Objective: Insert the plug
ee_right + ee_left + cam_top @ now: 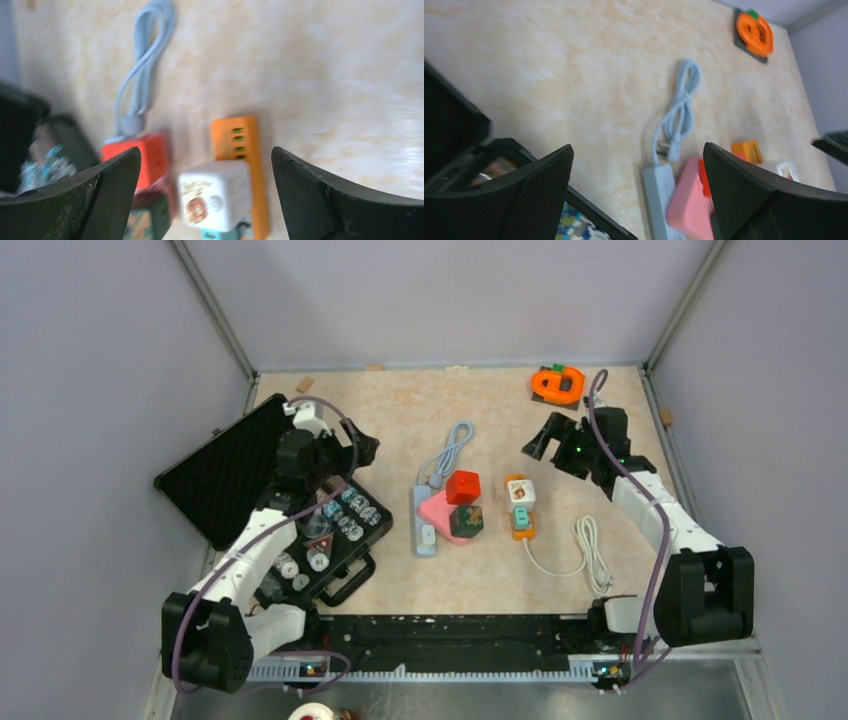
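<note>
The plug (521, 491), a white cube, is seen on the orange strip (522, 524) at mid-table. The left gripper (362, 447) and right gripper (535, 446) are held wide open, nothing gripped.

**3 cameras, 1 shared middle**

Our top view looks down from high above and behind both arm bases, far enough back to take in the whole table (400, 400). Our 2 wrist views sit close behind their own claws, low over the surface. The left claw (638, 150) faces the coiled grey cable (679, 107), which lies just ahead of it. The right claw (205, 150) faces the orange strip (245, 145), right in front of its opening. All 3 views share that cable and strip.
</note>
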Available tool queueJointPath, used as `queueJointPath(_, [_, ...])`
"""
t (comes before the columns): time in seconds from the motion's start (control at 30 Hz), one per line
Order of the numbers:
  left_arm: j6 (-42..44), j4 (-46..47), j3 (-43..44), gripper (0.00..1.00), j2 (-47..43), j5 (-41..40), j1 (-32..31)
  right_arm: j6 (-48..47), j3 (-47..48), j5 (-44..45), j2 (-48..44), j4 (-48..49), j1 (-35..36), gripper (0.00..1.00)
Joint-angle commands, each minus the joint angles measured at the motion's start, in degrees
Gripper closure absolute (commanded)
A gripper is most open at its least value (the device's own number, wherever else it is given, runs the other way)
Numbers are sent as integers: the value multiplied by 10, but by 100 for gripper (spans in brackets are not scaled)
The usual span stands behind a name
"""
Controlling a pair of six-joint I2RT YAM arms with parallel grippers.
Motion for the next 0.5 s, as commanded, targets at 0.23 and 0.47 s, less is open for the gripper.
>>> queueJointPath(0.23, [239,179,-89,1,-14,-179,35,-152,-135,340,-52,133,-21,3])
queueJointPath(0.47, [310,263,-224,1,-51,-266,36,-193,-277,354,-84,350,-20,1])
